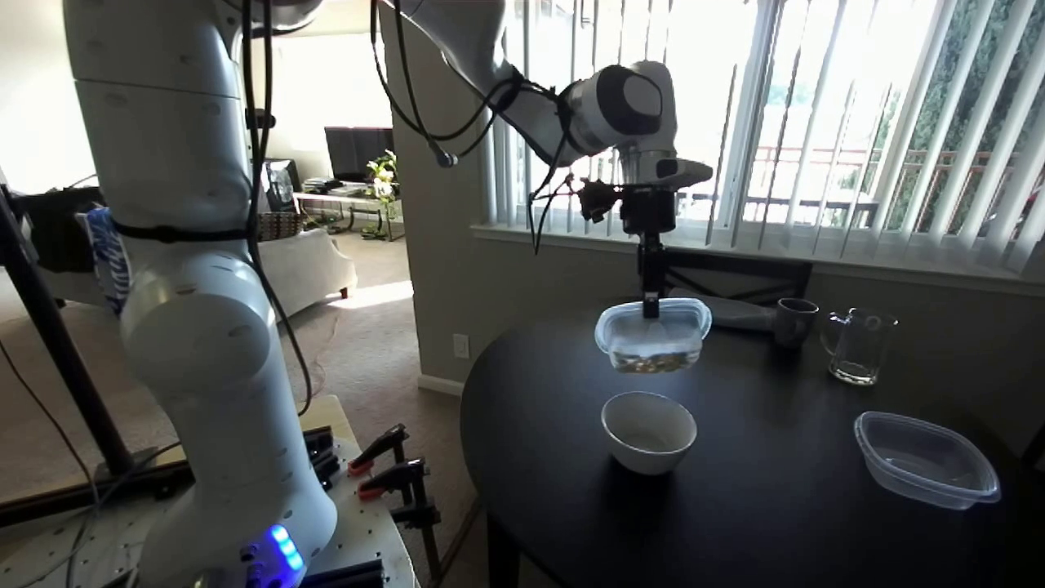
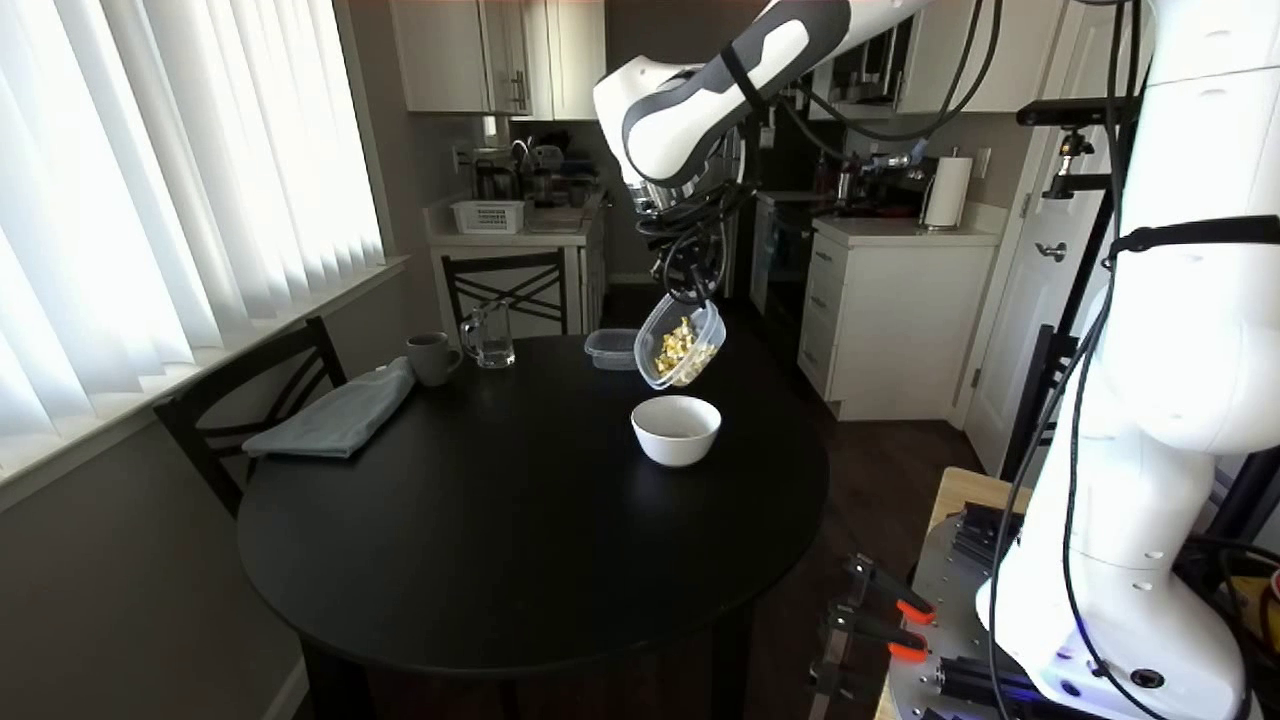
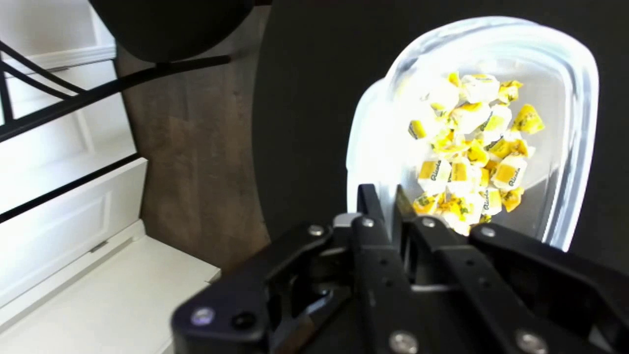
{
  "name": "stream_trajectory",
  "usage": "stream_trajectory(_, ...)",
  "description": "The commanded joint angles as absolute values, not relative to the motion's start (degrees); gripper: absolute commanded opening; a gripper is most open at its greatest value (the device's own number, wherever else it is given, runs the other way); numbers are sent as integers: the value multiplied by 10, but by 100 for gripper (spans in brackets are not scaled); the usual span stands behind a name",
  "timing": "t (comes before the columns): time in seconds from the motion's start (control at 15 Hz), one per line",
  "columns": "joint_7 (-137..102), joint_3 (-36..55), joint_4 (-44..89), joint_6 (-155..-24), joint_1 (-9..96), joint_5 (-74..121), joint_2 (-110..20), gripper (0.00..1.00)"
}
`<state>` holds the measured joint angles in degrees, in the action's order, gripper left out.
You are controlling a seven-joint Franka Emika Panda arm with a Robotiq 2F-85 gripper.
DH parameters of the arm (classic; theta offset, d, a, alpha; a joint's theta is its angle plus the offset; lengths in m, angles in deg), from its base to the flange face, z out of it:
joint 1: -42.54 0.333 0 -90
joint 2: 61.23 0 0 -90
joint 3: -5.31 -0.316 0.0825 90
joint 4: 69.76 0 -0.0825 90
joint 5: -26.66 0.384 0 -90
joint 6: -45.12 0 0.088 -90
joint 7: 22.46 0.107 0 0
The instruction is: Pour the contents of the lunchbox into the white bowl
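The lunchbox [image 1: 673,333], containing wrapped candies [image 3: 435,174], is held tilted above and apart from the white bowl [image 2: 676,446]. Its wall is pinched between the nearly closed fingers of the gripper [image 3: 385,197]. The bowl is carried upright by the dark table [image 2: 480,540], with a second clear container [image 1: 927,461] placed well apart.

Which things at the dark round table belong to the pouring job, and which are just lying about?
For the job:
tilted clear plastic lunchbox
yellow-and-white wrapped sweets inside
round white bowl
black two-fingered tool

Just lying about:
oval clear plastic container
round grey mug
clear glass mug
folded pale-grey cloth
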<state>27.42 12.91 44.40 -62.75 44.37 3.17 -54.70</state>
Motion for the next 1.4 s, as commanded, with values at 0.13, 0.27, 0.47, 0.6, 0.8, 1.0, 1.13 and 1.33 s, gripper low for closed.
stream_trajectory(0.13, 329, 98, 435, -534, 449, -22, -540, 4)
stream_trajectory(0.27, 345, 92, 429, -522, 449, -22, -532, 4)
stream_trajectory(0.47, 369, 93, 414, -511, 448, -22, -518, 4)
stream_trajectory(0.6, 380, 95, 400, -505, 446, -21, -507, 4)
stream_trajectory(0.8, 387, 100, 374, -493, 445, -16, -491, 4)
stream_trajectory(1.0, 386, 107, 344, -482, 442, -13, -474, 4)
stream_trajectory(1.13, 386, 114, 325, -474, 441, -15, -461, 4)
stream_trajectory(1.33, 391, 125, 305, -439, 442, -37, -440, 4)
